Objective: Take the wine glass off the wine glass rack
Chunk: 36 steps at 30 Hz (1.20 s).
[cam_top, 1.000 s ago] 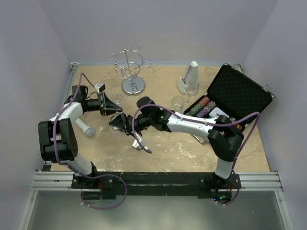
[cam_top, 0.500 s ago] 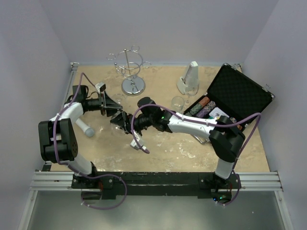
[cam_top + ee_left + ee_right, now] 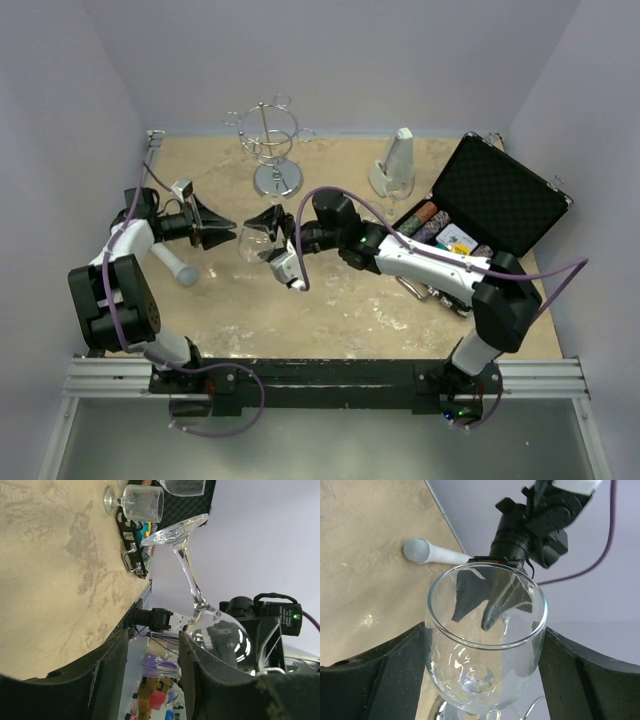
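Observation:
My right gripper [image 3: 264,230] is shut on the bowl of a clear wine glass [image 3: 250,242] and holds it off the table, left of centre. In the right wrist view its fingers [image 3: 400,665] press both sides of the glass bowl [image 3: 485,670]. My left gripper [image 3: 226,226] is open and empty, just left of the glass and pointing at it. In the left wrist view the glass [image 3: 220,635] hangs beside the open left gripper [image 3: 152,637], outside its jaws. The chrome wine glass rack [image 3: 271,141] stands at the back with nothing on its arms.
A grey microphone [image 3: 176,268] lies at the left. A grey metronome [image 3: 394,163] and two glasses [image 3: 372,212] stand right of the rack. An open black case [image 3: 497,198] with poker chips lies at the right. A ribbed glass [image 3: 143,502] shows in the left wrist view.
My right gripper has carried the glass up and towards the back. My left gripper has drawn back to the left, away from the glass.

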Motion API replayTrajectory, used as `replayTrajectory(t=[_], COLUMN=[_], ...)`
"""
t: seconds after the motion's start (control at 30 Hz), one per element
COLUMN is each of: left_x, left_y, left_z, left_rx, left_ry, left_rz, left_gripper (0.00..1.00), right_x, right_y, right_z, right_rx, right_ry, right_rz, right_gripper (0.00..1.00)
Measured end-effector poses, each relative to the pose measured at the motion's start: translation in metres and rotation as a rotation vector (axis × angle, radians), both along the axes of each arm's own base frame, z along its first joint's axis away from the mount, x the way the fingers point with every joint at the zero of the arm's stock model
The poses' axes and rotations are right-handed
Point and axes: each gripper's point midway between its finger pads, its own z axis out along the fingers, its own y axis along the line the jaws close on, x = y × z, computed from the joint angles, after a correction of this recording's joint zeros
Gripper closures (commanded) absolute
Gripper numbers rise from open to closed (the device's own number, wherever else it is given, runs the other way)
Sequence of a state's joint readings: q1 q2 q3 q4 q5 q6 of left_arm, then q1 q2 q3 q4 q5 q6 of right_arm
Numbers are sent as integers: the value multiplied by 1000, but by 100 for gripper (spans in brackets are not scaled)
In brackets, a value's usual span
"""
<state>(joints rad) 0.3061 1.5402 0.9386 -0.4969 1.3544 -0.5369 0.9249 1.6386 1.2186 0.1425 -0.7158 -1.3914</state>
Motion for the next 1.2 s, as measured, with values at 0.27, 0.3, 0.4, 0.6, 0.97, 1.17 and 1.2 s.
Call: replayTrajectory(t=[0.27, 0.3, 0.4, 0.6, 0.97, 1.17, 1.2], left_x=[-7, -7, -1, 12, -3, -2, -1], left_y=[2, 4, 9, 26, 51, 60, 61], left_z=[-10, -9, -4, -3, -38, -24, -20], left_rx=[77, 97, 176, 384, 639, 715, 721], left_ry=[-23, -36, -104, -237, -233, -296, -312], left_rz=[-4, -8, -20, -42, -122, -174, -182], left_gripper=[50, 50, 50, 50, 50, 50, 50], right_x=[25, 33, 56, 79, 67, 41, 38], right_y=[-35, -41, -63, -108, -150, -160, -162], right_z=[13, 13, 12, 12, 11, 15, 15], right_rx=[61, 71, 113, 185, 246, 293, 300], right_ry=[397, 447, 565, 722, 830, 867, 874], right_rz=[-167, -196, -282, -395, -422, -388, -382], right_gripper=[52, 52, 52, 52, 51, 51, 51])
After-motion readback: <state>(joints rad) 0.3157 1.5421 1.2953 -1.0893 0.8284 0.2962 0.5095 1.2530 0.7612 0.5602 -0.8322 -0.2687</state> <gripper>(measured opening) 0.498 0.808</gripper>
